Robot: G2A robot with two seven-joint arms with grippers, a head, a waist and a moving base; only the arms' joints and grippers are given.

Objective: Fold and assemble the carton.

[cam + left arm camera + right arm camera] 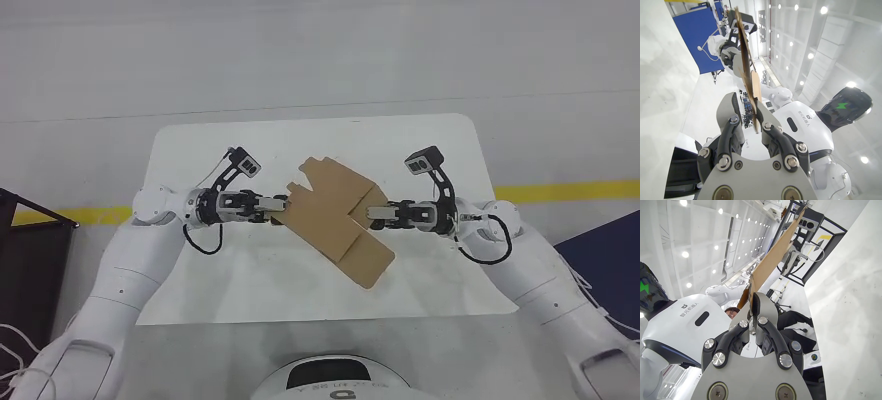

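pinching the flat carton edge is the right gripper; left gripper spread around the opposite edge, long axis diagonal

White table on grey floor; yellow floor stripe; blue partition; white gridded ceiling, round lights; black metal frame.

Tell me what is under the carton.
The carton, held by the right gripper, hangs above the white table. From the top, the table patch beneath it is covered.
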